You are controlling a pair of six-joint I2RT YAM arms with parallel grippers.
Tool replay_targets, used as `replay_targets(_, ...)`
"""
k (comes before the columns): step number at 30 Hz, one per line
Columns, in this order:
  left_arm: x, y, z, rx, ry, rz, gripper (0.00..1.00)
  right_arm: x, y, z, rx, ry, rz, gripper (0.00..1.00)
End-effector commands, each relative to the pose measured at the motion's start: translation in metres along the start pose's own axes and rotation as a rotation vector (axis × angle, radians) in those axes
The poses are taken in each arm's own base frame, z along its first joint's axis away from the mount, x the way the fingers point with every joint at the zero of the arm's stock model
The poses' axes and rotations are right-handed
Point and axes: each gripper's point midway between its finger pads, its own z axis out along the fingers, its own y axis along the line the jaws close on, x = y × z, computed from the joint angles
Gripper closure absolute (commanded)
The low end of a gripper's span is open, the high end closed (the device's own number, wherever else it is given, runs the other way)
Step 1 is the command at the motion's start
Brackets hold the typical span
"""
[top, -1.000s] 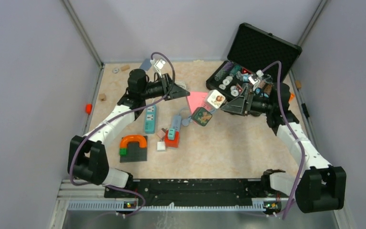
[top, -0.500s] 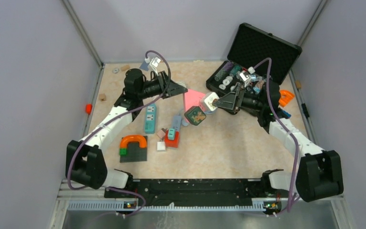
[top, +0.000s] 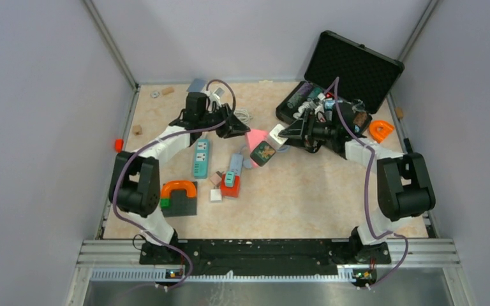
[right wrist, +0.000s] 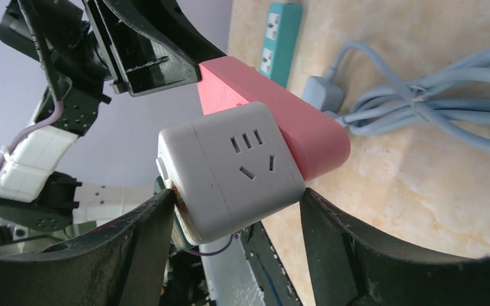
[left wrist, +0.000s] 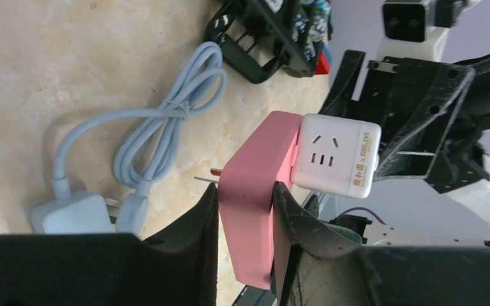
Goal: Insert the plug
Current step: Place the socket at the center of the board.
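Left end effector holding pink plug, right end effector holding white cube, both touching

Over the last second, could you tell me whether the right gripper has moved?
Yes. The right gripper, shut on the white socket cube, has shifted left, away from the black case and up to the pink plug.

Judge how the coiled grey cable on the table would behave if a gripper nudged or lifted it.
Probably floppy: the cable lies in loose loops, so lifting one strand would let the rest sag. A thin tie binds the loops, so a push would likely slide the bundle as one. The white adapter at its end may drag behind.
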Motion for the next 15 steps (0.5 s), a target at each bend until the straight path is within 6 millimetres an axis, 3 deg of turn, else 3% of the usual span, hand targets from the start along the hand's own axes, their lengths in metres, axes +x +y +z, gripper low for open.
replay_targets(1,0.052,-0.023,0.025,0.068,0.246,0.03,1.0,-0.023,0.016,0.004,0.028,-0.034,-0.135,0.32)
replay_targets(4,0.088,-0.013,0.046,0.013,0.383,0.031,1.0,-0.019,-0.013,-0.012,0.2,-0.018,-0.09,0.32)
replay_targets(9,0.145,-0.002,0.072,-0.062,0.606,0.05,0.99,0.005,-0.057,-0.065,0.459,0.02,-0.044,0.31)
replay_targets(13,0.162,-0.002,0.083,-0.093,0.702,0.097,0.9,0.025,-0.068,-0.084,0.517,0.09,-0.055,0.29)
replay_targets(15,0.159,-0.006,0.082,-0.082,0.693,0.14,0.77,0.028,-0.065,-0.085,0.51,0.092,-0.058,0.27)
